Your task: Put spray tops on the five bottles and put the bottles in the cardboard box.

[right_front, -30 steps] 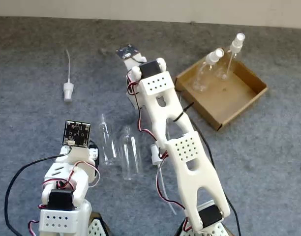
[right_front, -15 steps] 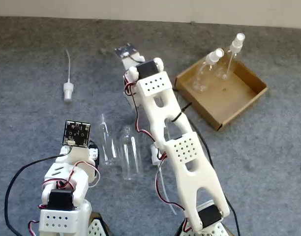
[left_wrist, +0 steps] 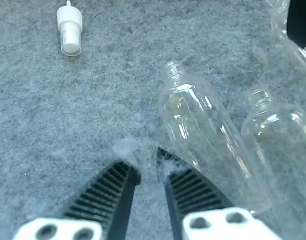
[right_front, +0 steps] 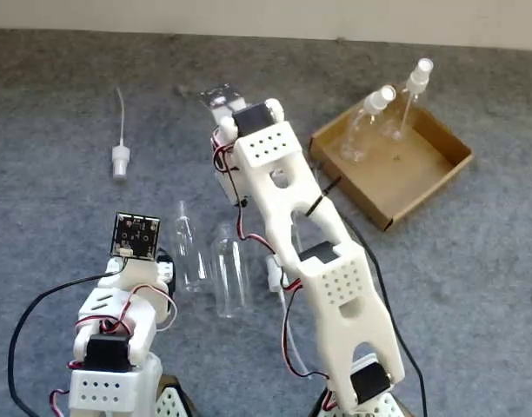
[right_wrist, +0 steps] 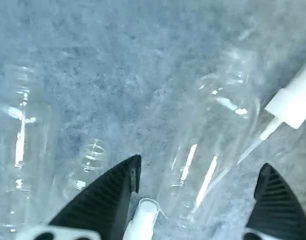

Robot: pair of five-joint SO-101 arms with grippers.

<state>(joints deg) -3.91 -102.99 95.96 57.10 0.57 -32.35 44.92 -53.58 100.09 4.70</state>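
Two capless clear bottles [right_front: 188, 248] [right_front: 229, 271] lie side by side in the middle of the grey carpet. My left gripper [left_wrist: 148, 172] rests just short of the nearer bottle [left_wrist: 203, 127], its fingers almost together with nothing between them. My right gripper [right_wrist: 200, 165] is open wide, straddling a third lying bottle [right_wrist: 208, 145]; a spray top [right_wrist: 295, 102] with its tube lies beside that bottle. The right arm [right_front: 283, 174] stretches over the table centre. Another spray top [right_front: 120, 161] lies apart at the far left. Two capped bottles [right_front: 366, 122] stand in the cardboard box [right_front: 422, 187].
A white spray top [right_front: 275, 274] with a long tube lies by the right arm's side, near the bottles. The box sits at the far right. A pale wall edge runs along the back of the carpet.
The right arm has drawn its gripper a little back over the carpet. The left arm and the bottles have stayed put.
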